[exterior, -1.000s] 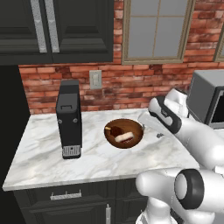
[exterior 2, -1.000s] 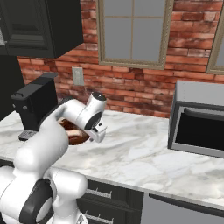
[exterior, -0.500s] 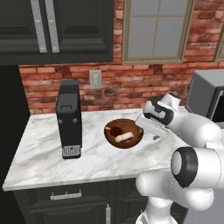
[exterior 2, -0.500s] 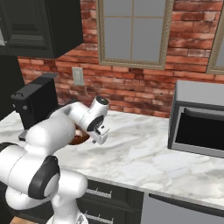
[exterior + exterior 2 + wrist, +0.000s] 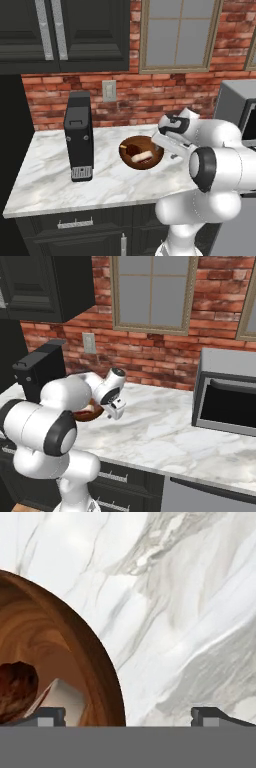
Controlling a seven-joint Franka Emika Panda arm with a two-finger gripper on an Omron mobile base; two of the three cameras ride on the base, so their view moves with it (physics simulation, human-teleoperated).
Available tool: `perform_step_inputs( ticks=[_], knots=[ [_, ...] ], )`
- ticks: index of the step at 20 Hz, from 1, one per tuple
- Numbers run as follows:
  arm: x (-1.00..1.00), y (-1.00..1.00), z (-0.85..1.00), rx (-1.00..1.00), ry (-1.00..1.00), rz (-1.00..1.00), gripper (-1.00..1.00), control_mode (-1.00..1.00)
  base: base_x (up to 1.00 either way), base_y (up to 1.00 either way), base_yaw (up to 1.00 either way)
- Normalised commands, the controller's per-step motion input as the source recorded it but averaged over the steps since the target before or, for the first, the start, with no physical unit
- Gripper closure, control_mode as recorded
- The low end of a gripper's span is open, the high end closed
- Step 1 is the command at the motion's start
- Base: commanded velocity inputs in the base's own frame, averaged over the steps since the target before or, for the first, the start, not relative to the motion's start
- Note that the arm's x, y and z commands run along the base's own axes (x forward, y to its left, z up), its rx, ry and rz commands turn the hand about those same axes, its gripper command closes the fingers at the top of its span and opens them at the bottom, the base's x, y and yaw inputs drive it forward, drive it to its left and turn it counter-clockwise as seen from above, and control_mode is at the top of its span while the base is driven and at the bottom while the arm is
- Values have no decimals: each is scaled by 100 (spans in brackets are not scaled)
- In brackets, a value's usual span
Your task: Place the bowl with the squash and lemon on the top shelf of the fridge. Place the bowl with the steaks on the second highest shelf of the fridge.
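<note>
End effector (image 5: 127,714) was wide open straddling the wooden bowl's (image 5: 142,152) right rim on the worktop (image 5: 50,180); a shallow pinch could've tipped it and spilled the steaks (image 5: 141,157).

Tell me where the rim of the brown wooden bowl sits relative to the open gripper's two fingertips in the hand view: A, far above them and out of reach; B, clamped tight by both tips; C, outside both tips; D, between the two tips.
D: in the hand view the rim of the bowl with the steaks runs down between the spread fingertips of the gripper, with neither touching it.
</note>
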Motion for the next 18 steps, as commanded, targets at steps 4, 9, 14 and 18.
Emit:
perform_step_inputs(
  ticks=[4,9,14,18],
  knots=[
    [10,16,-42,0,0,-3,-100,-100,0,0,0],
    [28,5,-10,0,0,-5,-100,-100,0,0,0],
    [5,0,-10,0,0,-2,-100,-100,0,0,0],
    [-19,2,-4,0,0,0,-100,-100,0,0,0]
  ],
)
